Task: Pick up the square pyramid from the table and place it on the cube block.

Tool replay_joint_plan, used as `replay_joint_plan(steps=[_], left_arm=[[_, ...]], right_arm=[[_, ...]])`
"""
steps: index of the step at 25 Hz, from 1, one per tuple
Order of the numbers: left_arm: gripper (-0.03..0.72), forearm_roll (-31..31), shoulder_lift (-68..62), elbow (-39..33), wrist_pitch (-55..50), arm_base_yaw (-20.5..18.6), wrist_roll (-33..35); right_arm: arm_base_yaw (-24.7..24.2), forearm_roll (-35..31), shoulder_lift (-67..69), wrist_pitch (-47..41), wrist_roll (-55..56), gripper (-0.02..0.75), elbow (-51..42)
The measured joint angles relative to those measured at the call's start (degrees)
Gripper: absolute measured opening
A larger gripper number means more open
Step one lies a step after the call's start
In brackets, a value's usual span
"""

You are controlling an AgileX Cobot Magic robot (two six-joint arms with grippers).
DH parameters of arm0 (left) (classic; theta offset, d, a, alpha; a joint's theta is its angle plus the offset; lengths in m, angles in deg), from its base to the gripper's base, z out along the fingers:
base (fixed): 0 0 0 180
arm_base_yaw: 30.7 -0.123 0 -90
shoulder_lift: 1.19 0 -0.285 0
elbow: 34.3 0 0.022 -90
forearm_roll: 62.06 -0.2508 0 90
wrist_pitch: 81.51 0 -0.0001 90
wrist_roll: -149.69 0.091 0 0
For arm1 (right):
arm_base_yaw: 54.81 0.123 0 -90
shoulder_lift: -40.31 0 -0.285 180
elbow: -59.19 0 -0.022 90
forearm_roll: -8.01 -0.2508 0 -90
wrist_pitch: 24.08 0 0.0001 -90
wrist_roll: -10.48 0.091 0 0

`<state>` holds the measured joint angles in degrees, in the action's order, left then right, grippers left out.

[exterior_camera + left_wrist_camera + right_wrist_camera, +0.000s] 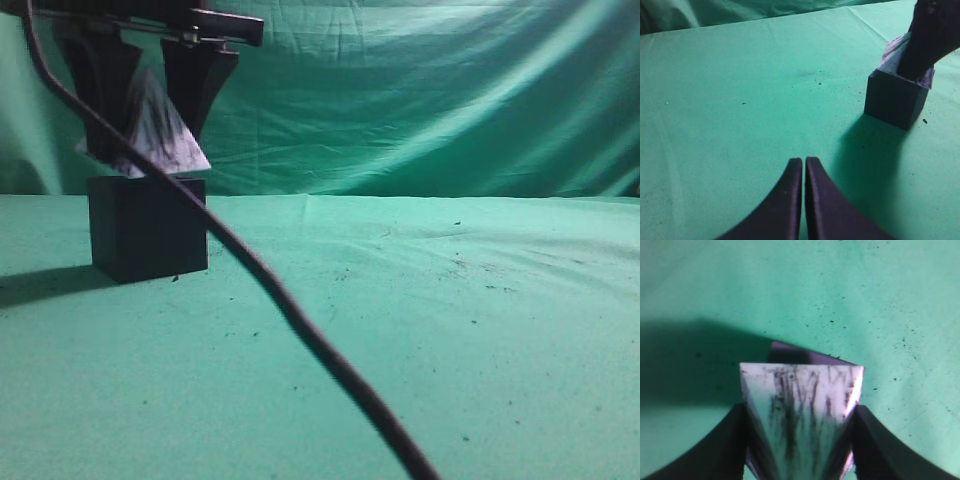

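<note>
The square pyramid (160, 135), whitish with dark streaks, is held between the fingers of my right gripper (150, 115), which has reached across to the left of the exterior view. Its base sits at the top face of the dark cube block (148, 228), slightly tilted; I cannot tell whether it rests there. In the right wrist view the gripper (800, 410) is shut on the pyramid (800, 390), and a sliver of cube (805, 356) shows behind it. The left wrist view shows the cube (895, 97) with the pyramid (890, 55) on top. My left gripper (804, 161) is shut and empty, low over the table (740, 100).
A black cable (270, 290) hangs across the exterior view from the top left to the bottom middle. Wrinkled green cloth with dark specks covers the table (450, 330) and the backdrop (420, 90).
</note>
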<state>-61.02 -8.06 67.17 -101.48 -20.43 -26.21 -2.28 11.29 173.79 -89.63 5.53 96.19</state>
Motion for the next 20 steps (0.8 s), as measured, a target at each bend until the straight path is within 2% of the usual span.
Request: replay_joint_plan(steps=[3, 6, 8, 12, 14, 16, 17, 20], left_arm=[[0.0, 0.0, 0.0, 0.0, 0.0, 0.0, 0.0], [0.0, 0.0, 0.0, 0.0, 0.0, 0.0, 0.0], [0.0, 0.0, 0.0, 0.0, 0.0, 0.0, 0.0], [0.0, 0.0, 0.0, 0.0, 0.0, 0.0, 0.0], [0.0, 0.0, 0.0, 0.0, 0.0, 0.0, 0.0], [0.0, 0.0, 0.0, 0.0, 0.0, 0.0, 0.0], [0.0, 0.0, 0.0, 0.0, 0.0, 0.0, 0.0], [0.0, 0.0, 0.0, 0.0, 0.0, 0.0, 0.0]], right_arm=[[-0.6, 0.0, 0.2, 0.4, 0.3, 0.386, 0.0], [-0.9, 0.0, 0.1, 0.1, 0.4, 0.55, 0.0], [-0.9, 0.0, -0.6, -1.7, 0.4, 0.629, 0.9], [-0.9, 0.0, -4.7, -5.3, 0.4, 0.629, 6.0], [-0.9, 0.0, -8.3, -5.4, 0.6, 0.446, 7.3], [-0.9, 0.0, -12.8, -5.8, 0.8, 0.215, 7.8], [-0.9, 0.0, -14.8, -6.1, 1.1, 0.127, 7.8], [-0.9, 0.0, -22.9, -6.2, 1.7, 0.033, 5.2]])
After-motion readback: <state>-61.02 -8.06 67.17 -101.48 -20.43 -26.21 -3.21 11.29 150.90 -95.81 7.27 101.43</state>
